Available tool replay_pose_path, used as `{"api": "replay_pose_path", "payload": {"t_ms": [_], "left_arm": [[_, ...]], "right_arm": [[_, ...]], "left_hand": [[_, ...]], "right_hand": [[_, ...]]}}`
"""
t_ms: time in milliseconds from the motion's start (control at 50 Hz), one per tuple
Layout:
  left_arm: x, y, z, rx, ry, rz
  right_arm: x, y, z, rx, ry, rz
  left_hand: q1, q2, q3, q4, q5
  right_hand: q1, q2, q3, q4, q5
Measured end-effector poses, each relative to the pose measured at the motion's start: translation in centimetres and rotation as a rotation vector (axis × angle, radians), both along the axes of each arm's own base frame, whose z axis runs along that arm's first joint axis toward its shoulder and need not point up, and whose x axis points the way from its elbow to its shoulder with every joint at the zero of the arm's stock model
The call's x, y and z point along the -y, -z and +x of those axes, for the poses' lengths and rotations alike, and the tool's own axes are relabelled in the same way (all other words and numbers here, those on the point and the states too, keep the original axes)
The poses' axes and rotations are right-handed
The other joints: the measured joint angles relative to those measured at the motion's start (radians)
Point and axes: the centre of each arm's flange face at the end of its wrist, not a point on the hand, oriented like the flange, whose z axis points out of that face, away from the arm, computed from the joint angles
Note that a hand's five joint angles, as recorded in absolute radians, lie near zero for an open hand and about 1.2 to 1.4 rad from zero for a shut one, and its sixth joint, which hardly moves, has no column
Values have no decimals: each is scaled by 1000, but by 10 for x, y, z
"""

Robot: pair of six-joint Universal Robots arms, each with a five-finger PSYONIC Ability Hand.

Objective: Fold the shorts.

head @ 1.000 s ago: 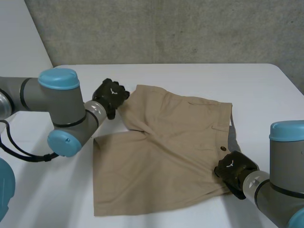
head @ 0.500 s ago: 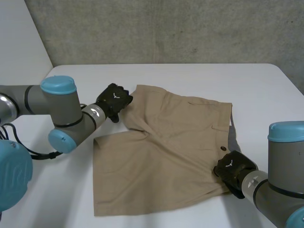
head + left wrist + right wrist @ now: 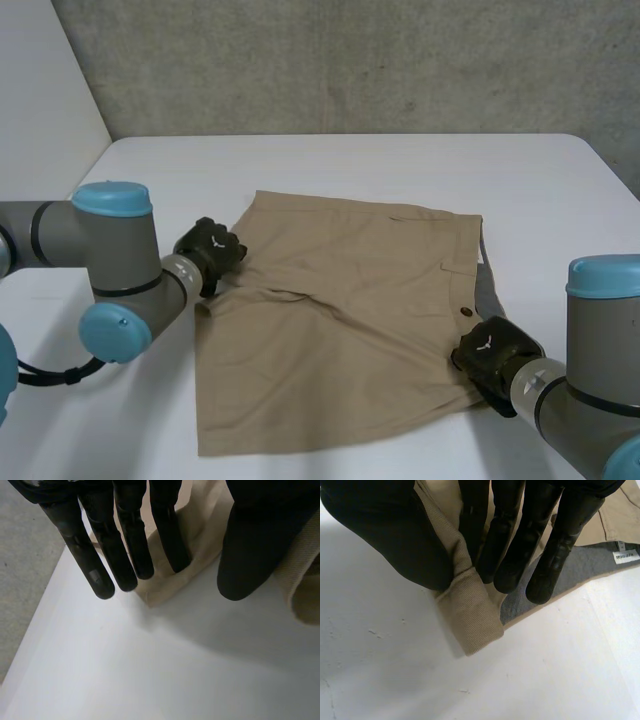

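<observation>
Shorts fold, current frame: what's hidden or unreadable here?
- Head view: grip of the left hand on the shorts leg hem, hidden under the hand's own back.
- Head view: grip of the right hand at the waistband, hidden likewise.
- Right wrist view: print on the label, too small.

We see a white worktop (image 3: 540, 190) that takes up most of the frame, its far edge running across the upper part. Tan shorts (image 3: 350, 310) lie directly on it at the centre, spread mostly flat. Their waist is toward the right of the frame, where a dark button (image 3: 467, 313) shows at the lower right and a strip of grey lining (image 3: 487, 290) runs along the right edge. The two legs point left. We see the lower leg reaching toward the bottom left, and a crease where the upper leg meets it.
</observation>
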Motion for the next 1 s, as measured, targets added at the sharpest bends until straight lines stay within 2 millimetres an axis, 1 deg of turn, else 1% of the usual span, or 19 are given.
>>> {"api": "replay_pose_path", "payload": {"t_ms": [20,40,80,140,260,300,320,400,500,520,580,600,640,720,780,800,860,880,1000], "left_arm": [[0,-4,0,-8,-1,-14],[0,-4,0,-8,-1,-14],[3,-11,0,-25,-5,-45],[11,-27,-1,-71,-17,-109],[18,-44,-3,-167,-33,-142],[18,-44,-3,-167,-33,-142],[21,-50,-6,-231,-28,-134],[25,-54,-10,-291,-7,-118],[29,-48,-14,-318,16,-85],[34,-36,-16,-314,24,-41],[36,-23,-16,-296,21,12],[36,-22,-16,-293,21,17],[36,-12,-16,-271,17,63],[35,-4,-14,-238,16,98],[35,-2,-12,-222,13,104],[35,-2,-11,-214,11,105],[35,-2,-8,-202,3,103],[35,-2,-6,-197,-1,102],[30,-5,0,-168,-37,98]], "right_arm": [[-1,0,0,0,-3,1],[-1,0,0,0,-3,1],[-2,0,1,-1,-5,2],[-2,0,1,-1,-5,2],[-2,0,1,0,-5,2],[-2,0,1,0,-5,2],[-2,0,1,0,-5,2],[-2,0,1,0,-6,1],[-2,0,1,-1,-7,2],[-2,1,1,0,-6,2],[-1,0,1,0,-6,1],[-1,0,1,0,-5,1],[-1,0,1,0,-4,0],[-1,0,1,0,-4,0],[0,1,1,0,-4,0],[0,1,1,0,-4,0],[-1,1,1,-1,-5,2],[-1,1,1,-1,-5,2],[0,1,1,-1,-4,1]], "left_hand": [[-93,-111,-106,-109,-109],[-93,-111,-106,-109,-109],[-169,-180,-181,-182,-188],[-232,-244,-245,-246,-258],[-245,-262,-255,-263,-275],[-245,-262,-255,-263,-275],[-245,-263,-255,-263,-275],[-245,-263,-255,-263,-275],[-245,-263,-255,-263,-275],[-245,-263,-255,-263,-275],[-245,-262,-255,-262,-274],[-236,-250,-250,-251,-255],[-199,-216,-223,-213,-217],[-187,-206,-214,-202,-206],[-187,-206,-214,-202,-206],[196,158,151,159,145],[196,158,151,159,145],[336,391,378,390,335],[336,397,384,396,335]], "right_hand": [[0,0,0,0,0],[0,0,0,0,0],[0,0,0,0,0],[0,0,0,0,0],[0,0,0,0,0],[0,0,0,0,0],[0,0,0,0,0],[0,0,0,0,0],[0,0,0,0,0],[0,0,0,0,0],[0,0,0,0,0],[0,0,0,0,0],[0,0,0,0,0],[0,0,0,0,0],[0,0,0,0,0],[0,0,0,0,0],[0,0,0,0,0],[0,0,0,0,0],[0,0,0,0,0]]}}
